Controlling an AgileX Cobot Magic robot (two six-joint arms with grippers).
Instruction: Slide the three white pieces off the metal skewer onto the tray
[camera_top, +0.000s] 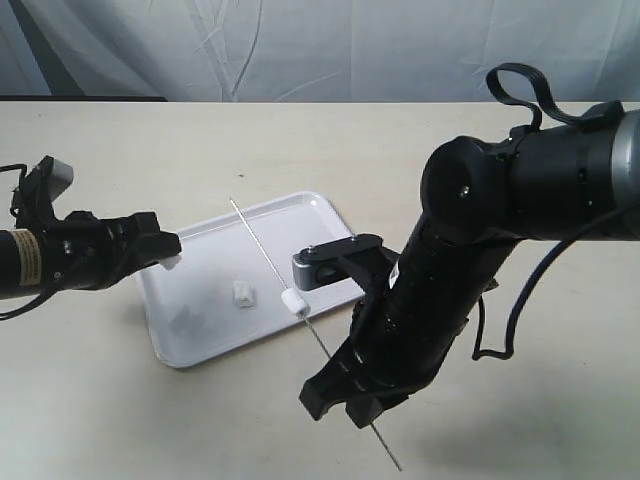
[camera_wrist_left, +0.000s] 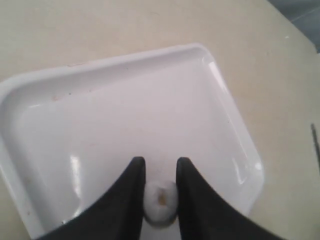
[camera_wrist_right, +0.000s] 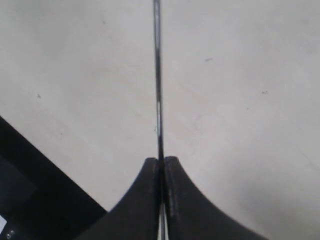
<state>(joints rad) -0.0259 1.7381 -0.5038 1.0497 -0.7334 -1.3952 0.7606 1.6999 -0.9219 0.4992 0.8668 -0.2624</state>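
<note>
The white tray (camera_top: 200, 335) lies mid-table. The metal skewer (camera_top: 262, 250) slants across its right half, far tip over the tray's back rim, near end past my right gripper (camera_top: 365, 408). That gripper is shut on the skewer (camera_wrist_right: 158, 75), its jaws pressed against the rod. One white piece (camera_top: 293, 302) is still threaded on it, above the tray's front rim. A second white piece (camera_top: 243, 294) lies loose on the tray. My left gripper (camera_wrist_left: 160, 162) hovers over the tray (camera_wrist_left: 125, 110) near its left rim, shut on a third white piece (camera_wrist_left: 160, 200).
The tan table surrounds the tray, and a white curtain hangs behind it. The bulky right arm (camera_top: 450, 290) and its black cable (camera_top: 500, 340) fill the right foreground. In the right wrist view, a dark shape (camera_wrist_right: 30, 200) sits beside the fingers.
</note>
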